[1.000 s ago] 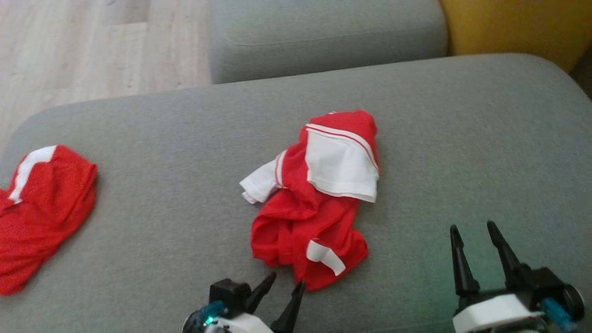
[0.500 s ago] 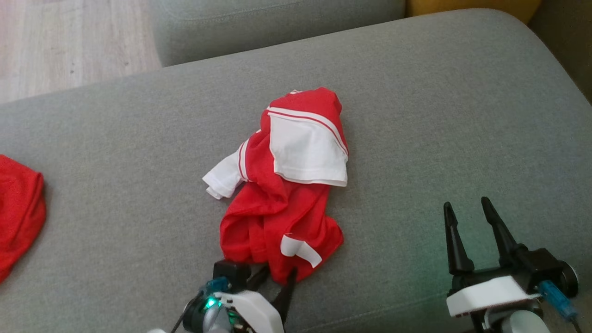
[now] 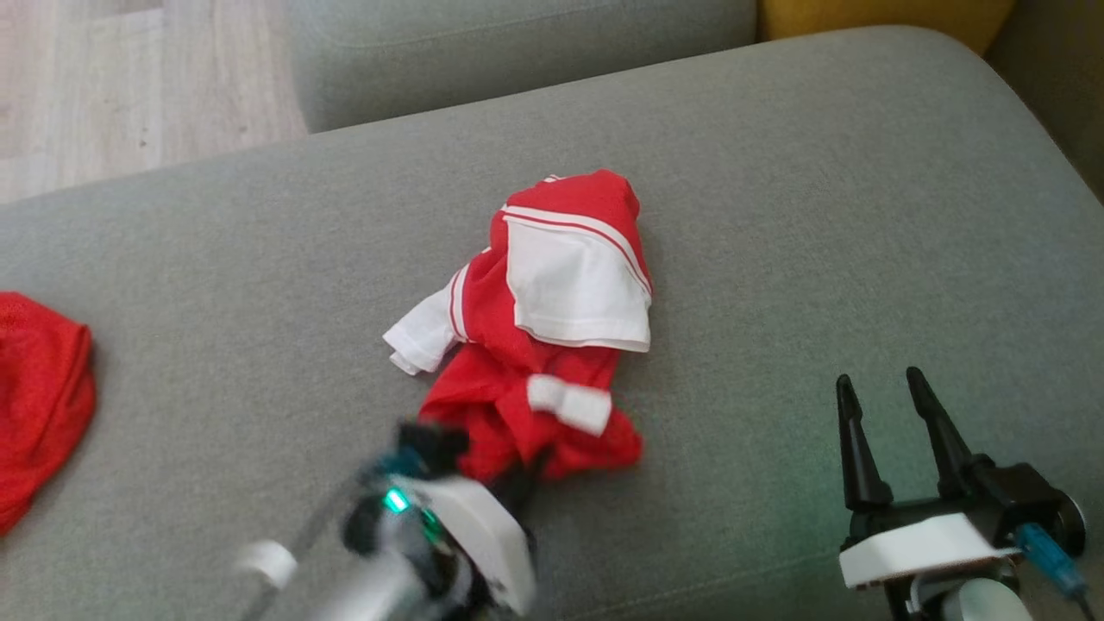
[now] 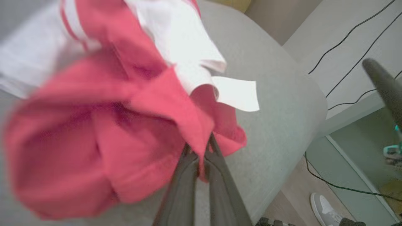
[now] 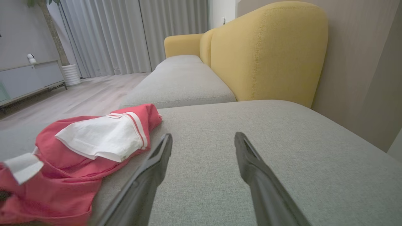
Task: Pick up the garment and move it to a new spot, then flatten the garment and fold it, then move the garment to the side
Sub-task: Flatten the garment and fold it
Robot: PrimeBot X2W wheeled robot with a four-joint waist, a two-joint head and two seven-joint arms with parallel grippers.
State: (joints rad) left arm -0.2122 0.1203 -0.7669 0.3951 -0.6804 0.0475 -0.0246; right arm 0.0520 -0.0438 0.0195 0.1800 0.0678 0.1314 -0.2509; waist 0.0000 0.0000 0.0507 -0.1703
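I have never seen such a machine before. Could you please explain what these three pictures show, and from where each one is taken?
This is a wheeled robot with two arms, each ending in a two-fingered claw. One picture looks down from its head; each of the other two looks along one claw from that wrist. On the grey sofa seat lies a crumpled red and white garment; another red cloth lies further to the robot's left. The left claw is shut on the garment's near red edge. The right claw is open and holds nothing.
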